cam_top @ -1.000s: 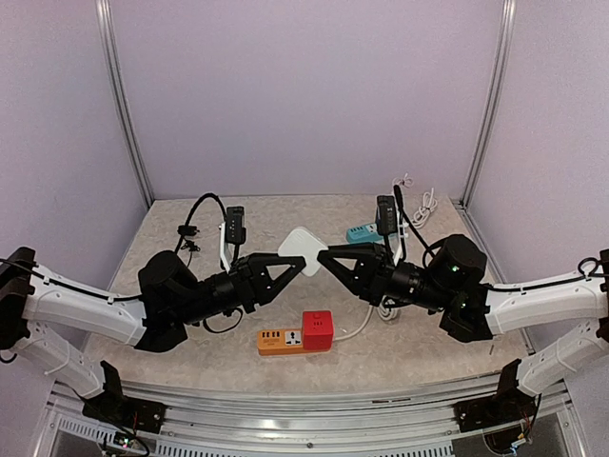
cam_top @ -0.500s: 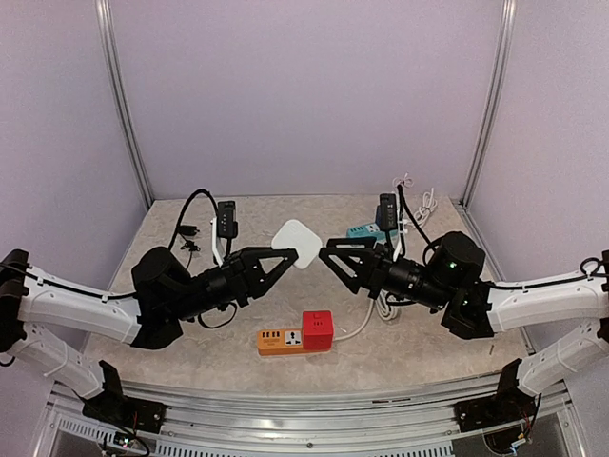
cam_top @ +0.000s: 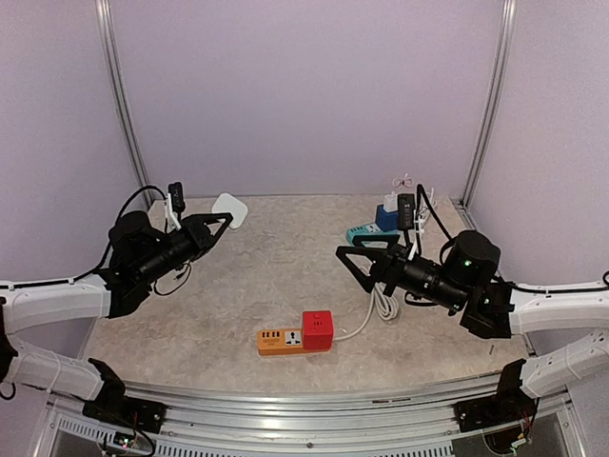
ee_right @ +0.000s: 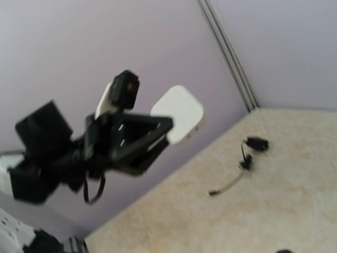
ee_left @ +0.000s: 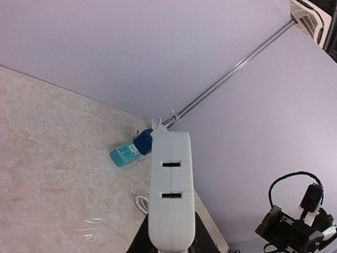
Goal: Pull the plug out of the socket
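Two pincers we see: the left pincer (cam_top: 222, 221) is closed tight on the white socket block (cam_top: 231, 208), up above the far left of the worktop (cam_top: 276, 276); the right pincer (cam_top: 354, 251) gapes wide, holding nothing.

Table (cam_top: 266, 276) centre passable; power strip (cam_top: 295, 335) front.
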`<state>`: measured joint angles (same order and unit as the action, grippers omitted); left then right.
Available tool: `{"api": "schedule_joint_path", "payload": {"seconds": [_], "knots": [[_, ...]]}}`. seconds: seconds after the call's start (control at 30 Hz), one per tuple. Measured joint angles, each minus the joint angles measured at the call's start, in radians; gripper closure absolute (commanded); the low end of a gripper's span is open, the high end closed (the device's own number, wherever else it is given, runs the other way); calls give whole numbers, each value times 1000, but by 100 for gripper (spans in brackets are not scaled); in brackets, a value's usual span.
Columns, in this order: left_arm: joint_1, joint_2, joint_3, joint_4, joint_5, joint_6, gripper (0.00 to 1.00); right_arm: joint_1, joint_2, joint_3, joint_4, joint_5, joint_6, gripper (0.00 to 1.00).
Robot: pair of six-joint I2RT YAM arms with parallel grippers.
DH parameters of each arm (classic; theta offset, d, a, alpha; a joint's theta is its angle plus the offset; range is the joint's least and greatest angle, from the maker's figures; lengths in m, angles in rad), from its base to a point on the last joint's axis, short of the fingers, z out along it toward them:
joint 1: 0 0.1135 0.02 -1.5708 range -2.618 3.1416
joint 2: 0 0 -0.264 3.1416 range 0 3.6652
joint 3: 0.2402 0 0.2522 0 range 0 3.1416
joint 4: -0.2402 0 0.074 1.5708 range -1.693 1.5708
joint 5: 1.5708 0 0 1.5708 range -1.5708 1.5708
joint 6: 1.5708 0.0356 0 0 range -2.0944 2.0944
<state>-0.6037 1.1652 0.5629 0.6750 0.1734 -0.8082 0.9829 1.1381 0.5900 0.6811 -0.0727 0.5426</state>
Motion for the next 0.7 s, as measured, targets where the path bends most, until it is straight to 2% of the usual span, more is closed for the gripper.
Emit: {"api": "schedule_joint_path", "payload": {"seconds": [0.17,0.33,0.5,0.7], "knots": [[167,50,16,-135,24,-67,100,-2,0,-32,-35,7,-5,13],[291,230,110,-199,107,-134,100,-2,0,-46,-47,10,-8,14],[330,438,206,-193,192,-183,100,-3,-1,-51,-48,10,-9,14],[383,621,311,-195,265,-215,94,-6,-14,-72,-48,12,-11,14]]}}
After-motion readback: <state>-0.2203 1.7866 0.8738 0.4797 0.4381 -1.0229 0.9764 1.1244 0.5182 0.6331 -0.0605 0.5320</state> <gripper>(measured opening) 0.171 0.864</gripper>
